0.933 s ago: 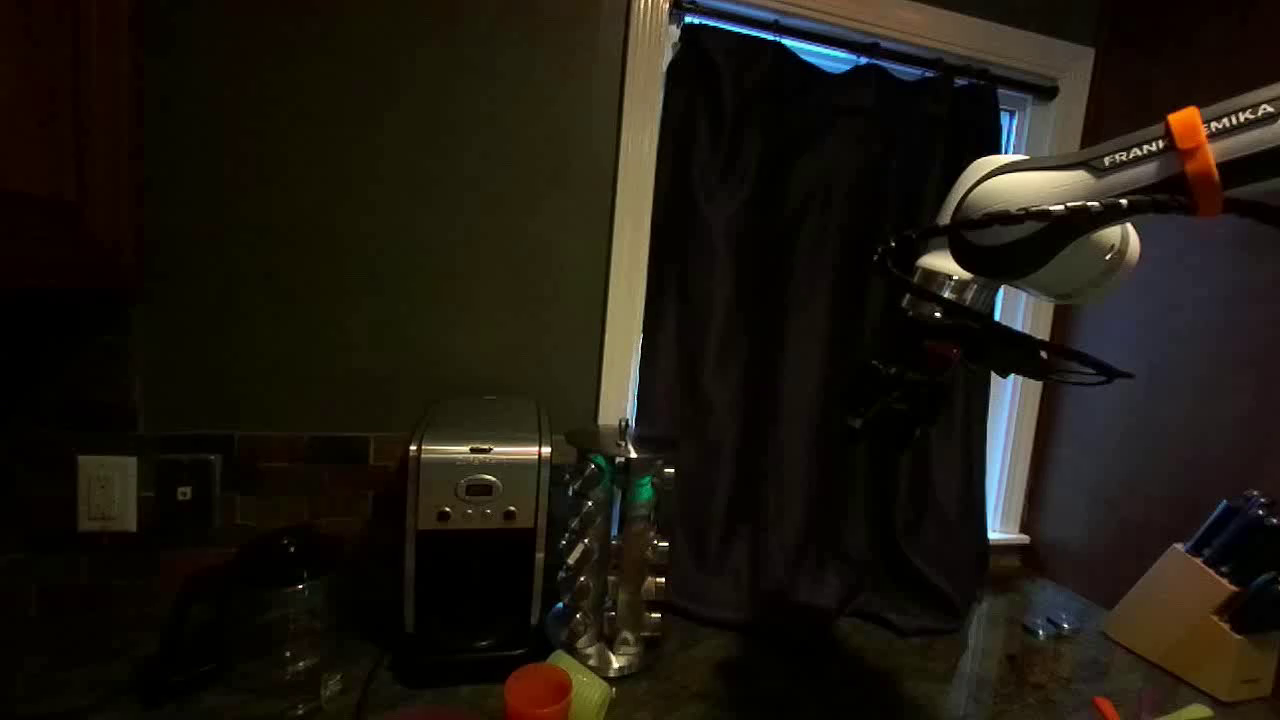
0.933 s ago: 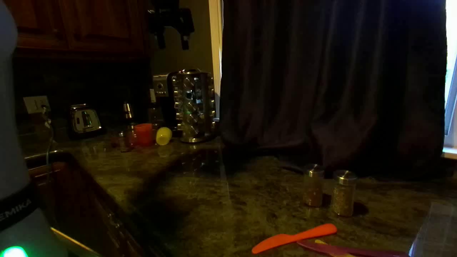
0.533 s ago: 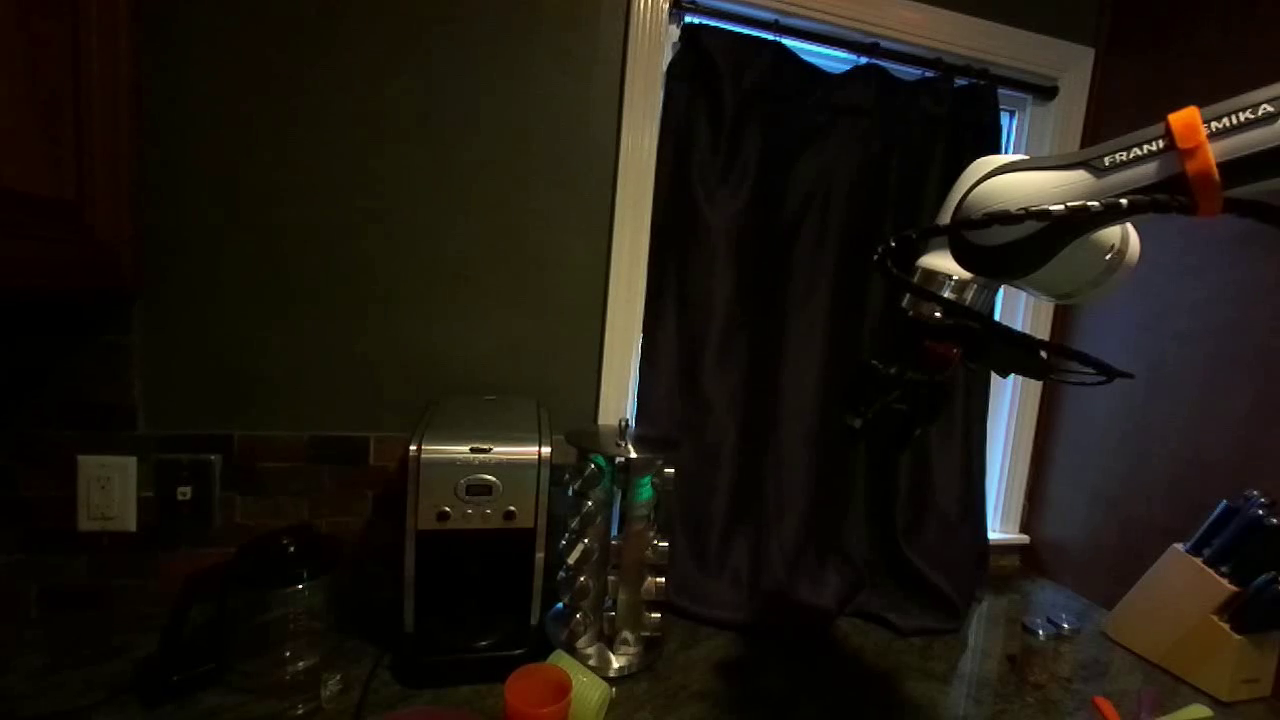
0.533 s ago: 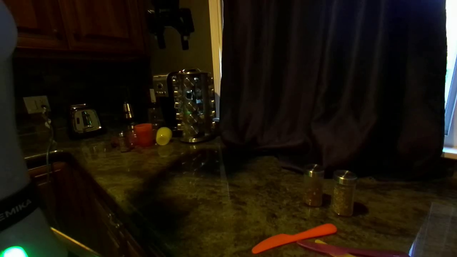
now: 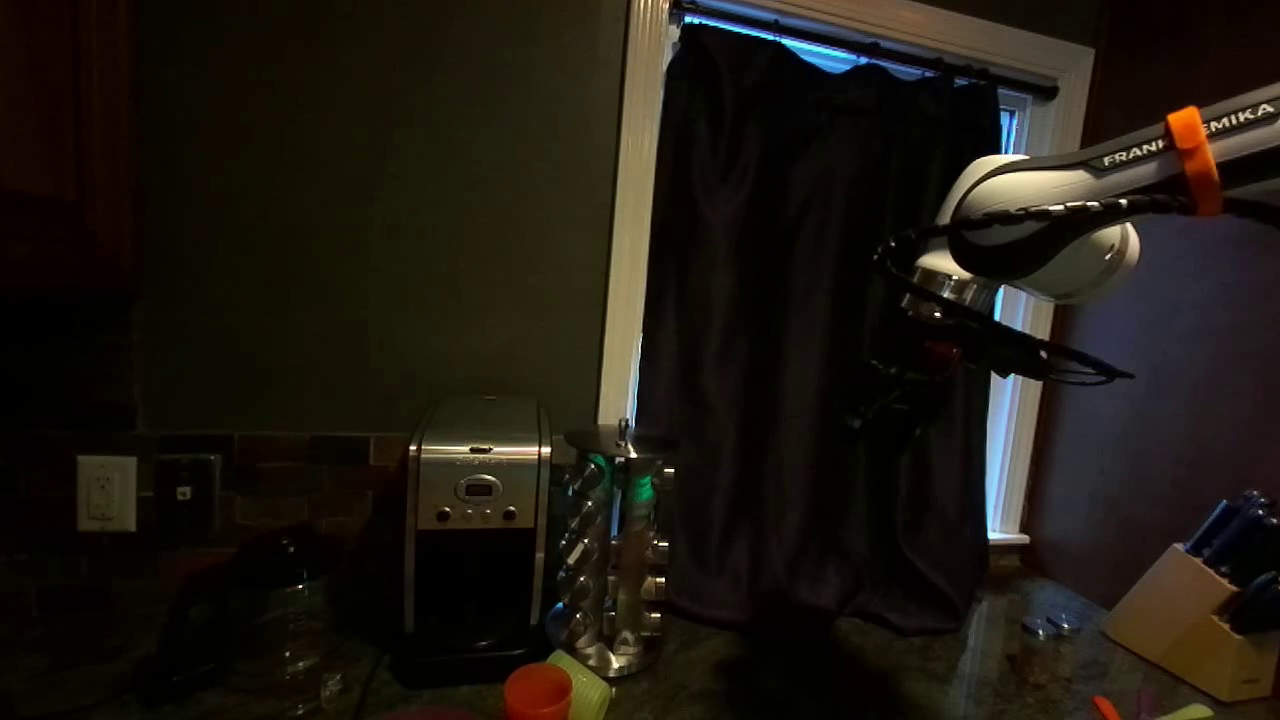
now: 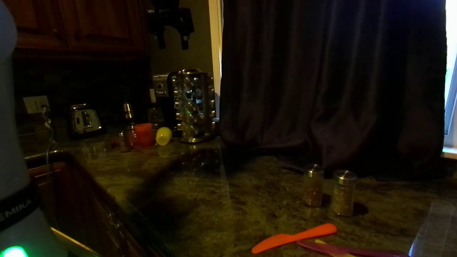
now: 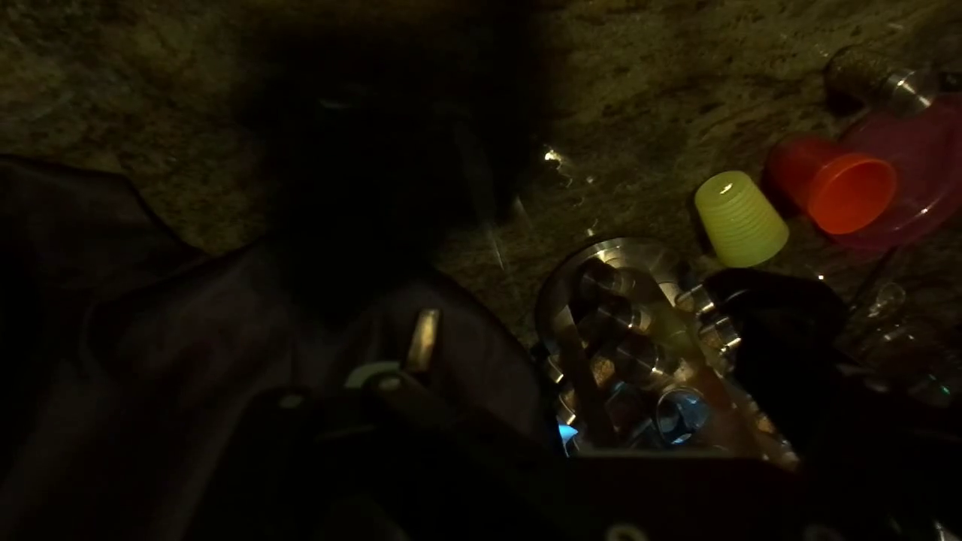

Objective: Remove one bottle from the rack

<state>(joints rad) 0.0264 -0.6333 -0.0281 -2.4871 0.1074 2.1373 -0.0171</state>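
Arm unmoved, jaws parted, rack on mottled counter, dark curtain across window

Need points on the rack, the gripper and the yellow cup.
Rack [image 5: 632, 570]: in an exterior view, on an upright strip.
Gripper [image 6: 173, 43]: in an exterior view, midway between its fingertips.
Yellow cup [image 7: 740, 219]: in the wrist view, on its ribbed side wall.

Dim light, dark curtain (perhaps purplish) over the pale-framed window.

Rack shiny metal; curtain cloth; counter glossy.
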